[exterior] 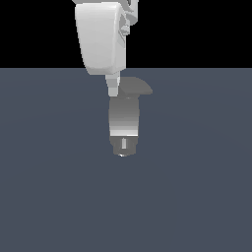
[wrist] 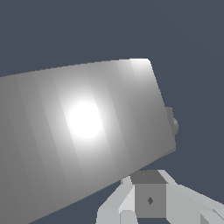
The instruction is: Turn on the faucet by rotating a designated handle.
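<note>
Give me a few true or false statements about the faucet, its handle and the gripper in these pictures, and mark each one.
1. The faucet stands upright on the floor. True.
2. The handle juts toward the exterior view's left. False: it juts toward that view's right.
3. The gripper is beside the faucet's top. True.
4. The faucet body is bright red. False: it is grey metal with a bright band.
</note>
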You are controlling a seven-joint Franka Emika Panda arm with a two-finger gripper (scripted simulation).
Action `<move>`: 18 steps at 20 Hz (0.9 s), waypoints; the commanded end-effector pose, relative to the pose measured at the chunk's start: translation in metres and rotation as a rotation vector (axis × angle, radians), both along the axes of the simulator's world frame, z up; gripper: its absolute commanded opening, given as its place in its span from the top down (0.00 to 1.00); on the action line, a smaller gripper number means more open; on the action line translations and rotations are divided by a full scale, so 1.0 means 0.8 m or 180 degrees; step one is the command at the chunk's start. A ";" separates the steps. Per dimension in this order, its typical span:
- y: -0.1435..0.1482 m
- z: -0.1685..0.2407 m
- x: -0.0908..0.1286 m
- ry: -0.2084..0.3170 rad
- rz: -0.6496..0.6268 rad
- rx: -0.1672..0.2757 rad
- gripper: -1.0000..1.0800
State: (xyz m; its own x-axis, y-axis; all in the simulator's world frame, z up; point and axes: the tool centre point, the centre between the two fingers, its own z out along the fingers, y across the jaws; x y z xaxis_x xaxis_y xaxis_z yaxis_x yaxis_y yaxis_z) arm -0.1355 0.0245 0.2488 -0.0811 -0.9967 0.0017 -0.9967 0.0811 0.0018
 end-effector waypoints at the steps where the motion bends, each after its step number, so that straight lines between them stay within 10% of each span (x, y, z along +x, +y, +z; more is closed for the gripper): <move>1: -0.032 0.000 -0.001 -0.0007 -0.0084 0.0006 1.00; 18: -0.097 0.000 0.027 -0.0008 -0.0047 0.0002 1.00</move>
State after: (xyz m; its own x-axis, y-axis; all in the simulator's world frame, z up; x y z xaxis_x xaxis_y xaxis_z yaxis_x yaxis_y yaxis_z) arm -0.1202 -0.0452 0.2489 -0.0921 -0.9957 0.0016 -0.9957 0.0922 0.0043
